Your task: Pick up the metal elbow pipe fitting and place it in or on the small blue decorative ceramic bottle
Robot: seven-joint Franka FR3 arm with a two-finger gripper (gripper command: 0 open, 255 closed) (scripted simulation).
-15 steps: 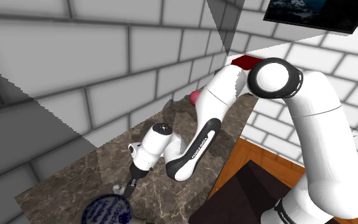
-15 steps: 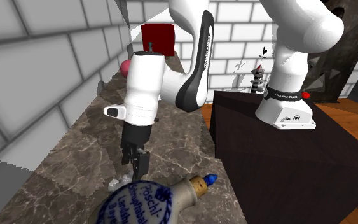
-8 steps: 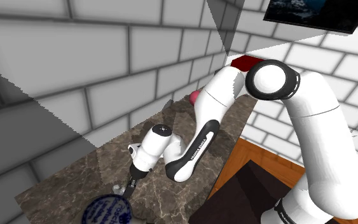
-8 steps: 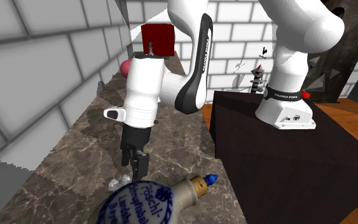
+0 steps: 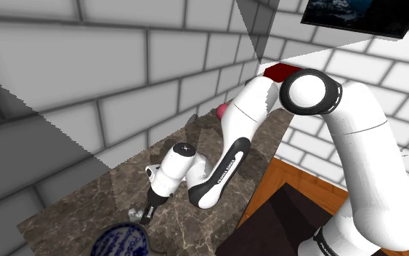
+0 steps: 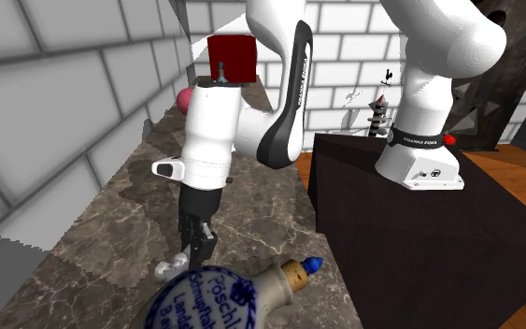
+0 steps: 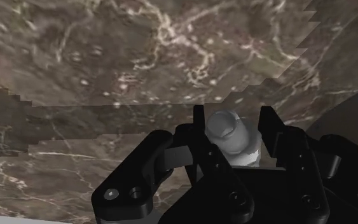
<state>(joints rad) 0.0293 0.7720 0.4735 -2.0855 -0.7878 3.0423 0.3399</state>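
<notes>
One pale grey metal elbow pipe fitting (image 7: 233, 137) is my concern: a short, stubby bend with a rounded collar and a dull sheen. In the wrist view it sits between the fingers (image 7: 199, 124) of the all-black two-finger gripper (image 7: 234, 121), and they look clamped against it on both sides. In the shoulder view a bit of the fitting (image 5: 134, 215) pokes out at 9 o'clock from the gripper (image 5: 147, 213), low over the dark brown marbled stone counter (image 5: 72, 214). I cannot tell whether it touches the stone.

From the second exterior view the fitting (image 6: 178, 264) shows at 8 o'clock from the gripper (image 6: 198, 248). The squat pale bottle with blue lettering (image 6: 219, 301) lies tipped on its side just beside them at 5 o'clock, its cork and blue cap pointing toward 2 o'clock.

The white Franka arm (image 5: 362, 145) rises from its dark box stand (image 5: 282, 218) at 5 o'clock of the shoulder view and bends at a big joint near 2 o'clock. It then runs down toward 8 o'clock, folds once more, and points its wrist almost straight down at the counter (image 6: 120, 234).
</notes>
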